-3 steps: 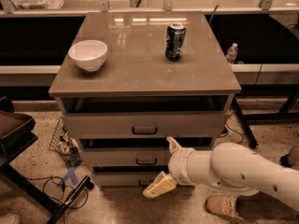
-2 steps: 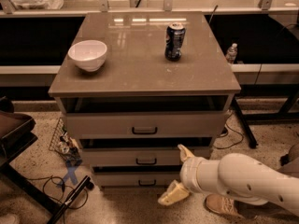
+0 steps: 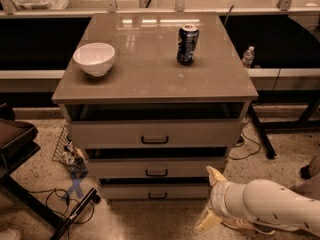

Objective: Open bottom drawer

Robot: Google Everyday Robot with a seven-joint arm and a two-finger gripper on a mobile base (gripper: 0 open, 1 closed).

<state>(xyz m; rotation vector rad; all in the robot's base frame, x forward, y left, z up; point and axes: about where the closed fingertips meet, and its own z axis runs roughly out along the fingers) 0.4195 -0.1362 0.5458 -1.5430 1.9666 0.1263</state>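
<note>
Bottom drawer [image 3: 125, 191]: lowest tier of the cabinet, lower centre of frame, appears closed, black handle [image 3: 158, 196] untouched. Gripper [image 3: 210, 199] at lower right, just beside the drawer's right end, fingers [image 3: 215, 174] spread wide, holding nothing. White bowl [image 3: 94, 58] and can [image 3: 187, 44] on cabinet top [image 3: 150, 69].

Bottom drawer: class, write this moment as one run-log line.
gripper: open, right of bottom drawer | handle: untouched | grasp: not yet

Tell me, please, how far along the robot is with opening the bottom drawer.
Done: nothing visible; the bottom drawer does not look pulled out. In hand: the gripper, open, hangs low by the drawer's right end, clear of its black handle. Left: reach the handle, grip it, pull.
</note>
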